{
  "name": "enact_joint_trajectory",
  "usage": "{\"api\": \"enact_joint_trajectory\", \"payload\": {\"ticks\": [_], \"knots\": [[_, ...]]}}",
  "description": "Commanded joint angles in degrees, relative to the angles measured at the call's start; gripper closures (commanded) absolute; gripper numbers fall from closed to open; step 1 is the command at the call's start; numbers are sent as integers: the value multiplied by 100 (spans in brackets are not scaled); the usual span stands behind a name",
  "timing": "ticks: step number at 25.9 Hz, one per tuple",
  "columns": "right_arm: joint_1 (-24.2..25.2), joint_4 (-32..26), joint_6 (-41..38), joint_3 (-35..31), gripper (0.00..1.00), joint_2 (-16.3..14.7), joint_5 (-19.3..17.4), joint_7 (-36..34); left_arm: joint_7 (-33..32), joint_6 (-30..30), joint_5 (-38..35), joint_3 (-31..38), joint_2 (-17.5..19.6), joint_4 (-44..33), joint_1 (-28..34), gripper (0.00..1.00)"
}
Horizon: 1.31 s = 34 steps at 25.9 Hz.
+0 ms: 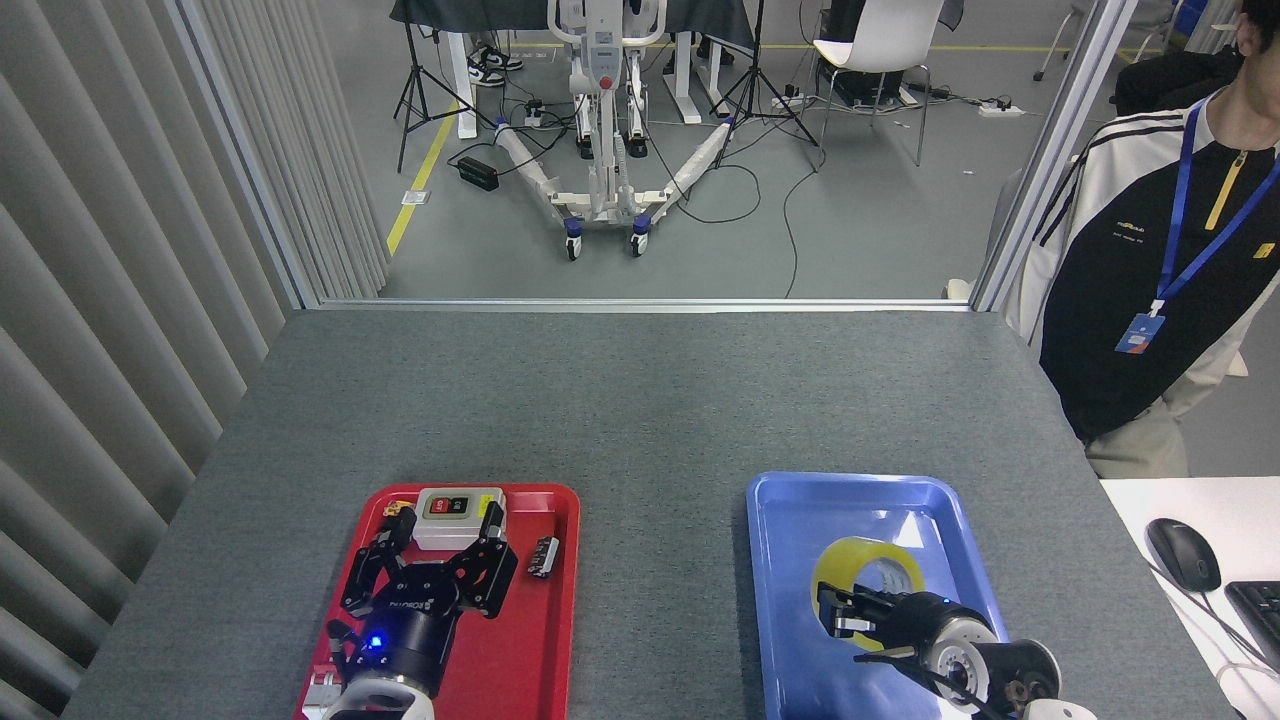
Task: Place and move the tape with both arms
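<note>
Two trays sit side by side on the grey table (640, 400), near its front edge and well apart from each other. The blue tray (780, 600) on the right holds the tape (868, 578), a roll of translucent yellow with a pale inner core, lying in the middle of the tray with its open centre facing mostly upward. The right gripper (840, 612) reaches into this tray from the lower right and meets the near edge of the roll; its black fingers (850, 600) are seen end-on and dark, so whether they clamp the tape or merely touch it cannot be told. The red tray (560, 640) on the left holds a whitish box (460, 517) with a dark label and a yellow mark, set against the tray's far edge, a small dark ridged piece (544, 556) just to the right of the box, and a small orange-brown item (398, 511) at the box's left corner, partly hidden. The left gripper (430, 560) hangs over the middle of this tray with its two fingers spread wide and nothing between them, their tips close to the box's near side. A person in a black and white jacket (1130, 300) with a blue lanyard stands beyond the table's right corner.
</note>
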Motion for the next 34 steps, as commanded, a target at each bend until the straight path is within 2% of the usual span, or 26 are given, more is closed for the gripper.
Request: {"api": "enact_joint_trajectory", "payload": {"ticks": [1,7,10,13,15,17,23,30,34], "knots": [[7,24,31,-5,0,-34,-27,-402,-23,-22,1,223,5,-7,73,1],[104,-2,39,-23,0,-96,-27,-1878,-23,-14,1,275,-21,-25,73,1],[165,24,31,-295,0,-166,52,-3504,-23,-14,1,284,-21,-16,73,1],[482,156,-22,-489,0,-210,483,-5051,-31,13,9,337,-13,-16,81,1],[605,218,13,-480,0,-210,878,-5561,-31,4,9,372,-13,1,90,1],[737,235,66,-471,0,-201,1010,-5623,-40,-22,1,372,40,10,90,1],[1071,183,127,-436,0,-210,1019,-5675,-40,-40,9,381,49,10,152,1],[1299,59,-163,-357,0,-219,1019,-5675,118,-49,-17,381,-57,-95,169,1],[1308,-81,-295,-374,0,-315,870,-5667,382,-163,1,372,-21,-262,240,1]]}}
